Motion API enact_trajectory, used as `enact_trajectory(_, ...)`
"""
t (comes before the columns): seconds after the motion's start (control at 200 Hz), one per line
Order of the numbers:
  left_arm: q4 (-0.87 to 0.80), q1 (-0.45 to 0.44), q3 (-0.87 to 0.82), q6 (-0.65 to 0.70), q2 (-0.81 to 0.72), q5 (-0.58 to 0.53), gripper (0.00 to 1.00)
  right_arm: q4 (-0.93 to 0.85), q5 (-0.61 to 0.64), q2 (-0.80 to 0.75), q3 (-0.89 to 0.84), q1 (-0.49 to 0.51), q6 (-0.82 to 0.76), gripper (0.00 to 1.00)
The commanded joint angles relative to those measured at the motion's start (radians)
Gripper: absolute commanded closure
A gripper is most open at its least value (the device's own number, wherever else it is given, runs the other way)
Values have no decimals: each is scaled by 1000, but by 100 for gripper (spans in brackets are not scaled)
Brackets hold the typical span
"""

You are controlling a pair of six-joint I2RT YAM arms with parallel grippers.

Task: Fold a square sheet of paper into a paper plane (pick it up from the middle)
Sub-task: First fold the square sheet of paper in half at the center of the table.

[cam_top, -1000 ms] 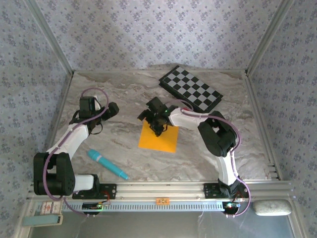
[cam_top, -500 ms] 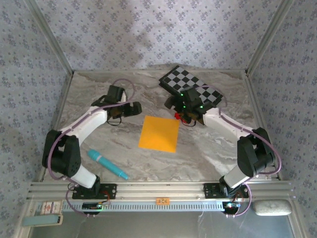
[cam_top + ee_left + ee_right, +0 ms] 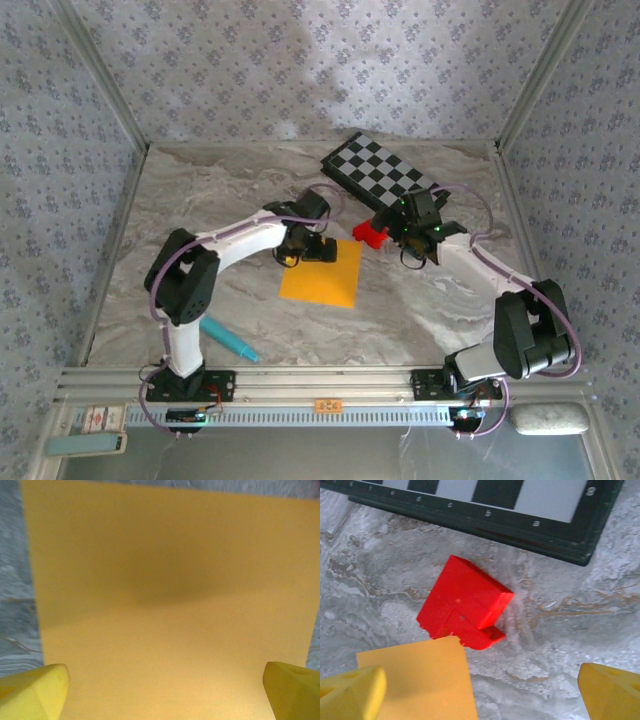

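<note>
Left fingers (image 3: 35,692) have swung over the square sheet of paper (image 3: 325,280) on the marbled table (image 3: 200,190), wide like the right fingers (image 3: 350,692).

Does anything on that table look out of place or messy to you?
Nothing spilled or torn. The square sheet of paper lies flat. One oddity: a small red block sits right at one of its corners, near the checkerboard, possibly hindering folding.

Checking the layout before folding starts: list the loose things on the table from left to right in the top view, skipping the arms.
teal pen → square sheet of paper → red block. The checkerboard spans too wide to place.
</note>
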Motion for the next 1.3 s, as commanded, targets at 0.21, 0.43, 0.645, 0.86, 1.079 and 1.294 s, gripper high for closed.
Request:
enact_trajectory(0.21, -202, -87, 218, -21, 176, -112, 8, 11, -24, -31, -40, -46, -33, 0)
enact_trajectory(0.43, -206, -93, 241, -25, 218, -103, 14, 1, -29, -34, -43, -58, -36, 0)
enact_trajectory(0.645, -193, -92, 228, -30, 239, -94, 18, -2, -31, -35, -44, -61, -36, 0)
enact_trajectory(0.86, -184, -94, 208, -35, 249, -86, 21, -9, -33, -28, -45, -64, -33, 0)
enact_trajectory(1.079, -181, -95, 191, -33, 265, -92, 22, -8, -44, -21, -46, -64, -26, 0)
enact_trajectory(1.294, -183, -96, 184, -25, 276, -99, 23, -15, -43, -20, -36, -65, -31, 0)
